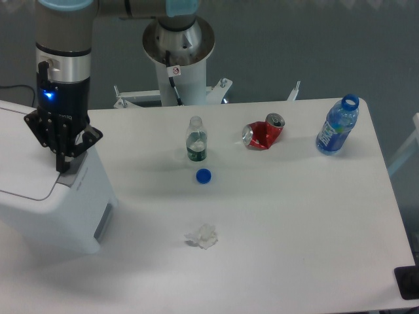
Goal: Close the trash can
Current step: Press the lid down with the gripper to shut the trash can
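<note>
The trash can [46, 209] is a large white boxy bin at the left edge of the table. Its flat white lid [23, 173] lies level on top. A grey latch strip [80, 174] runs along the lid's right edge, and a grey panel [103, 221] sits on the side. My gripper [63, 167] points down at a slant with its dark fingers together. Its tip rests on the right end of the lid, next to the latch strip, and holds nothing.
A small clear bottle [196, 140] stands mid-table with a blue cap [203, 175] in front of it. A crushed red soda can [263, 133] and a blue water bottle [337, 125] are at the back right. A crumpled paper [201, 235] lies nearer the front.
</note>
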